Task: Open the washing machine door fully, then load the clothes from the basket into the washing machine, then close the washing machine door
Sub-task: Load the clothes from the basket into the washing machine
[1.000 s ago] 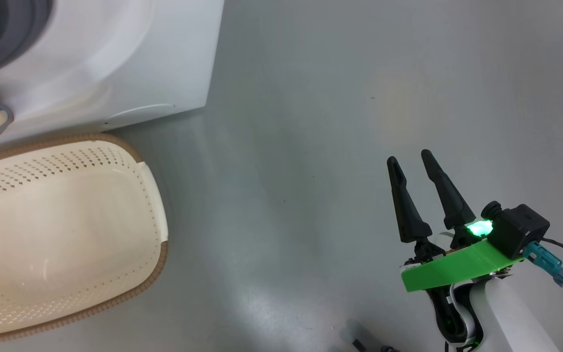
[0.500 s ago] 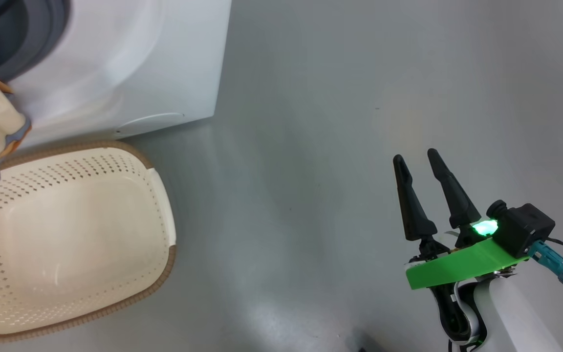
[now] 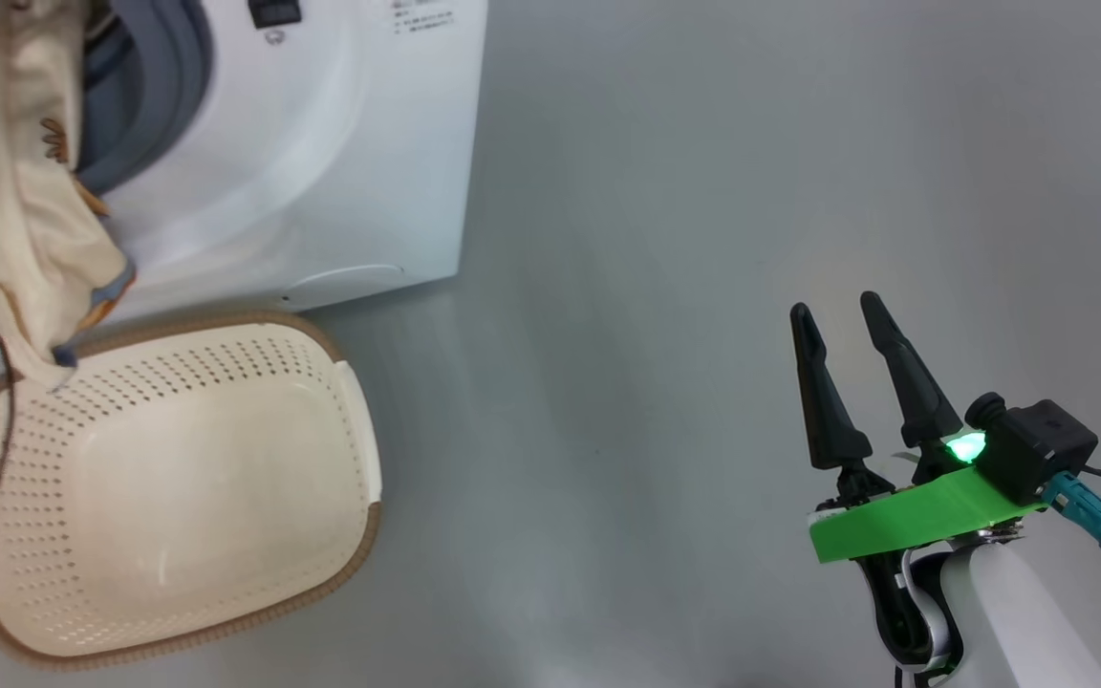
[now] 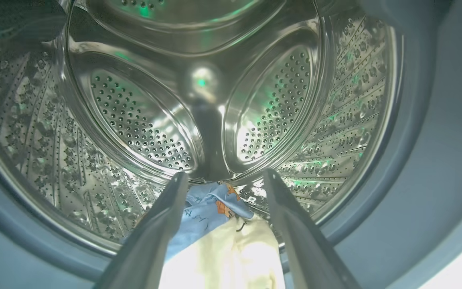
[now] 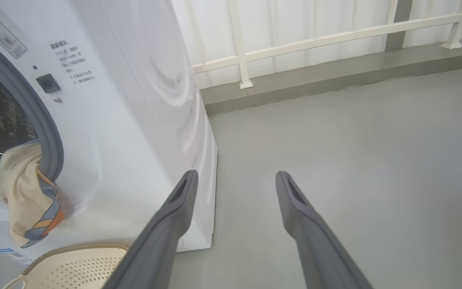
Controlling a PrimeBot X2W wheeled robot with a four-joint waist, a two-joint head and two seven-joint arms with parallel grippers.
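The washing machine (image 3: 321,143) stands at the upper left, and its door is out of view. A cream garment of the clothes (image 3: 15,191) hangs from the opening down to the basket (image 3: 321,430), which holds nothing. In the left wrist view my left gripper (image 4: 225,173) is open inside the opening, facing the steel drum (image 4: 142,120). Blue and cream clothes (image 4: 215,228) lie low between its fingers, across the drum's lip. My right gripper (image 3: 837,320) hovers open over the floor, far right of the machine, holding nothing. The right wrist view shows the right gripper (image 5: 236,173) and the hanging garment (image 5: 26,200).
Bare grey floor (image 3: 656,239) stretches between the machine and my right arm. A white railing (image 5: 335,38) on a low kerb runs behind the machine. The basket's rim (image 5: 78,249) lies just under the machine's front.
The head camera has shifted, so the machine, basket and hanging garment sit further right and lower in the picture, with more of the machine's front showing. The right gripper stays open.
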